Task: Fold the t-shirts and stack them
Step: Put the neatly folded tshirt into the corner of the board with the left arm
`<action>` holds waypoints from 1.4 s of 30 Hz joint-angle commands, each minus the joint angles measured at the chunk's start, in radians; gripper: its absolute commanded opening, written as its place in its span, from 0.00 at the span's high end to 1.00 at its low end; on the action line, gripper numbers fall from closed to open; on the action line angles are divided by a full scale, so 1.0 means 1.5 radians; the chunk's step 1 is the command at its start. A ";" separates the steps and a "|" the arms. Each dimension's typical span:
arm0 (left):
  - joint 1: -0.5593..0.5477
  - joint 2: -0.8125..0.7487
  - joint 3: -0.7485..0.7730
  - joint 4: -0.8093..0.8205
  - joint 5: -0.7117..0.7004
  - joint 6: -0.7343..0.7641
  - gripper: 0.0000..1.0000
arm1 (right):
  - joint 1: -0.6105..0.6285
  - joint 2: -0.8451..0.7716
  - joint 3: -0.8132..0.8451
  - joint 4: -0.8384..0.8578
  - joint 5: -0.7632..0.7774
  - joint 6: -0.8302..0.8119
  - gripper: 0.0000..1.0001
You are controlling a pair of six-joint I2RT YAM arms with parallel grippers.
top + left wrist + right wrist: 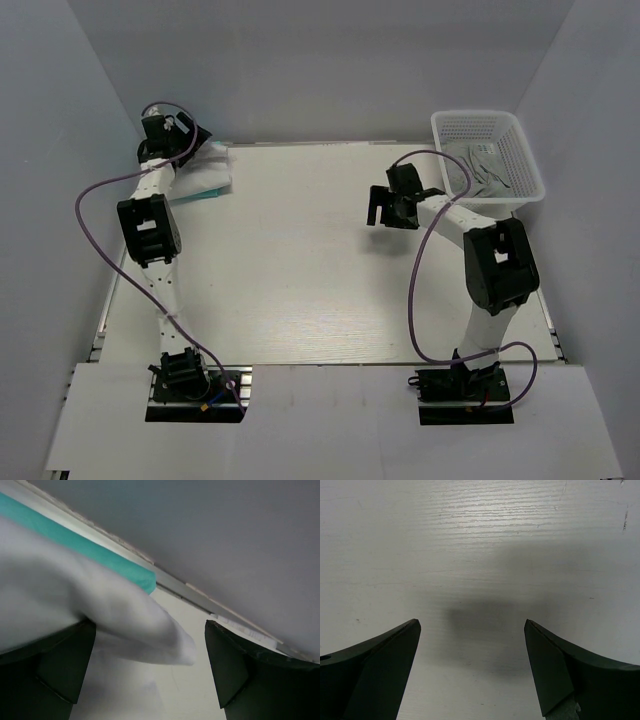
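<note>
The left gripper [150,627] stands with its jaws wide apart, clamped on nothing, though a fold of the white shirt [60,590] lies over one finger [55,665]. That shirt sits on the teal shirt [100,555], the pair stacked at the far left corner of the table [300,270], close to the back wall. The stack looks finished, so the gripper should probably back out slowly so it does not drag the fold. Open room lies toward the table's centre. The right gripper [472,625], also open and empty, hovers over bare tabletop right of centre, apart from the basket [490,125] at the far right corner.

The left arm [148,230] and right arm [500,265] have white links, black joints, black jaws, purple cables [80,205].
</note>
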 commanded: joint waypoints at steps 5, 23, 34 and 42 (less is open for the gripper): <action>0.026 -0.010 0.029 0.106 -0.027 -0.110 0.00 | -0.003 0.020 0.044 -0.013 0.005 -0.006 0.10; 0.019 -0.039 0.051 0.159 -0.075 0.023 0.00 | 0.001 -0.001 0.028 -0.014 -0.016 -0.002 0.10; -0.037 -0.242 -0.078 0.050 0.034 0.088 0.00 | 0.002 -0.186 -0.115 0.062 -0.025 0.018 0.10; -0.097 -0.600 -0.607 0.010 -0.058 0.132 0.00 | 0.002 -0.320 -0.254 0.101 -0.076 0.023 0.10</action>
